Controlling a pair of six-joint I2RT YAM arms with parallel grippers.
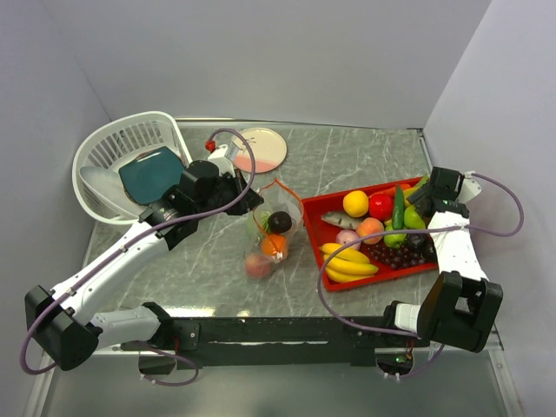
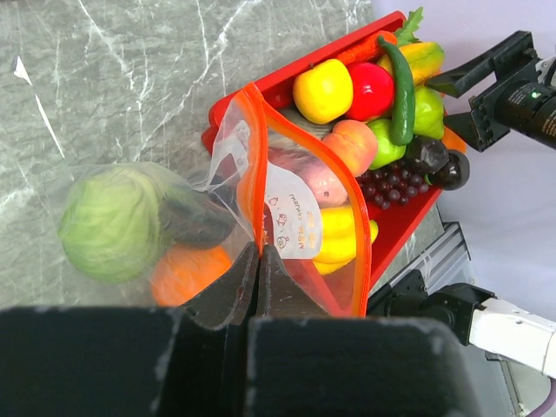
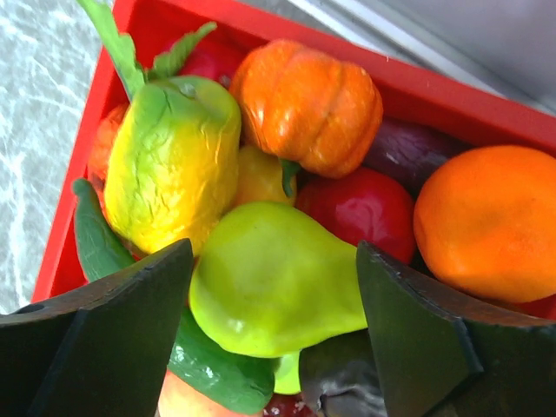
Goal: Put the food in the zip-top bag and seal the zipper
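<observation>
The clear zip-top bag (image 1: 271, 234) lies left of the red tray, mouth open, and holds a dark fruit (image 1: 279, 221), an orange (image 1: 274, 247) and a pinkish one (image 1: 257, 265). My left gripper (image 1: 254, 202) is shut on the orange-red zipper (image 2: 254, 156) at the bag's rim (image 2: 258, 252); a pale green round food (image 2: 113, 221) shows inside. My right gripper (image 1: 414, 207) is open over the tray's far end, its fingers either side of a green pear (image 3: 274, 278), not touching it. The tray holds more food: bananas (image 1: 347, 261), grapes (image 1: 400, 254), a yellow fruit (image 1: 355, 203).
The red tray (image 1: 314, 214) sits right of the bag. A white lattice basket (image 1: 113, 152) holding a teal dish (image 1: 152, 174) stands at the back left, with a pink plate (image 1: 259, 148) behind the bag. Grey walls close in on three sides.
</observation>
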